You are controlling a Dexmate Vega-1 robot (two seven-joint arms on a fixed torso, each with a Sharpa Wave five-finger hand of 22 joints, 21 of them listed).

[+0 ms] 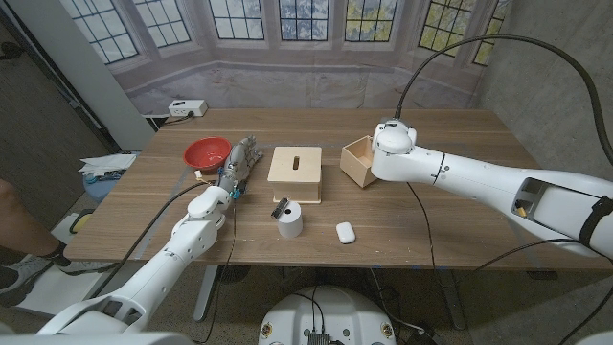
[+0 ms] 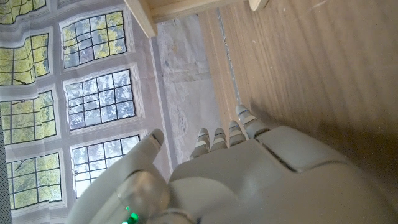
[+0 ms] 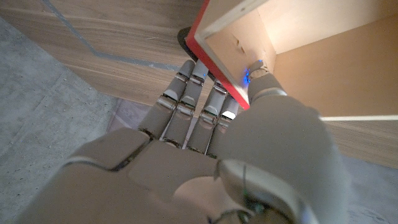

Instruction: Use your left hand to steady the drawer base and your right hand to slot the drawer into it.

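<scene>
The right hand [image 3: 205, 155] pinches the open light-wood drawer with a red edge [image 1: 358, 159], thumb inside its wall. The left hand [image 1: 239, 165] hovers open-fingered above the wooden counter [image 1: 460, 206], just beside the flat pale wooden drawer base [image 1: 295, 174].

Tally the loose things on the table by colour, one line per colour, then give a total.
Wood: 2, the drawer base and the drawer
Red: 1, the bowl
White: 2, the cylinder and the small case
Total: 5
</scene>
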